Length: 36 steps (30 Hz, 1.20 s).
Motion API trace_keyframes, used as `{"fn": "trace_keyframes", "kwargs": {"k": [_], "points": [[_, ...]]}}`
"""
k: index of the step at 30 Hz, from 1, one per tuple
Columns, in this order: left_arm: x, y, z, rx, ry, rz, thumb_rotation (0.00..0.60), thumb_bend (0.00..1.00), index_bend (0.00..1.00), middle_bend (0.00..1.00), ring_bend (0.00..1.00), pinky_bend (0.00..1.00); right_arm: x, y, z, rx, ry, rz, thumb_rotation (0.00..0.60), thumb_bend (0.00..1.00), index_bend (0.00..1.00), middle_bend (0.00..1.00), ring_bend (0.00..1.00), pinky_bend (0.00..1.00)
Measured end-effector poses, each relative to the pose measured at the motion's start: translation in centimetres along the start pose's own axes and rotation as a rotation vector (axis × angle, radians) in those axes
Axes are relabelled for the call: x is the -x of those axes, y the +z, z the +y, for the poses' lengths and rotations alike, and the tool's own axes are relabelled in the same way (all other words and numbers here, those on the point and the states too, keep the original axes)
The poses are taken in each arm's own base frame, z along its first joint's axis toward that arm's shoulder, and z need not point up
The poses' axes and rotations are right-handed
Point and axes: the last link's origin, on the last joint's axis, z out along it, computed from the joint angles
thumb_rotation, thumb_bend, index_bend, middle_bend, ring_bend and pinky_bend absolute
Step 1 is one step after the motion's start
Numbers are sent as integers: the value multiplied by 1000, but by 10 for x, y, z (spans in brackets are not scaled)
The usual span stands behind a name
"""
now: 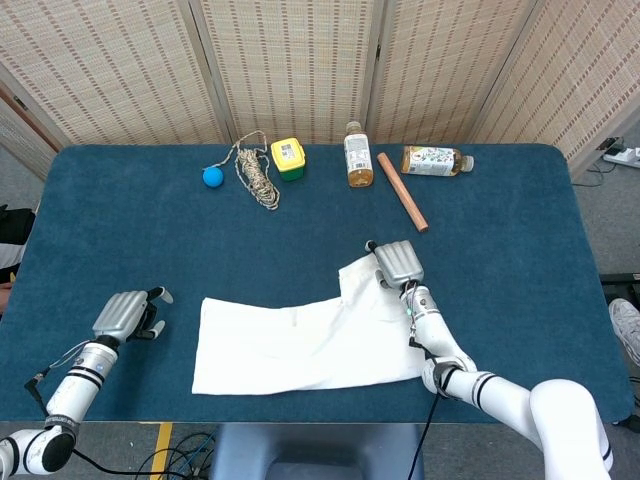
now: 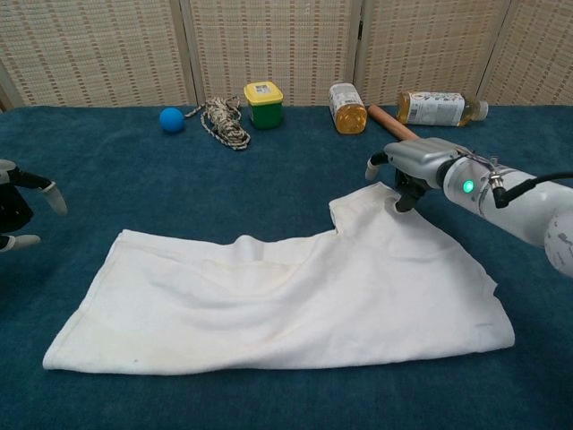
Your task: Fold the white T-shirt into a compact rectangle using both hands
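The white T-shirt [image 1: 305,340] [image 2: 286,291] lies flat and partly folded on the blue table, with one corner reaching toward the far right. My right hand [image 1: 396,263] [image 2: 417,162] hovers over that far corner, its fingers curled down onto the cloth edge and its thumb stuck out to the side; nothing is lifted. Off the shirt's left edge, my left hand [image 1: 126,314] [image 2: 20,208] rests with its fingers apart and holds nothing. The chest view shows that hand only at its left border.
Along the table's far edge sit a blue ball [image 1: 212,176], a coil of rope [image 1: 257,172], a yellow-lidded tub [image 1: 288,158], a bottle [image 1: 357,155], a wooden stick [image 1: 401,190] and a lying bottle [image 1: 435,160]. Woven screens stand behind.
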Motion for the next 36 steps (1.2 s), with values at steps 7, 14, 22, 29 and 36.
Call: {"fn": "trace_keyframes", "kwargs": {"k": [7,14,22,29,36], "points": [[1,0,-3,-9,-1,-3,600,403,375,860,776,978,3,5,-6,2,-18,-19,600,439,275,927,996,1000],[2,0,-2,-6,-5,-3,600,403,375,860,776,978,7,3,-5,1,-22,-19,600,439,419,928,996,1000],[3,1,0,0,-6,-3,600,403,374,860,776,978,9,-4,-2,-7,7,15,600,461,550,943,996,1000],[2,0,-1,2,-6,2,600,403,374,860,776,978,11,-18,4,-25,23,54,600,502,572,943,996,1000],[2,-1,-1,7,-4,3,600,403,374,860,776,978,11,-44,12,-45,51,121,600,510,572,944,997,1000]]}}
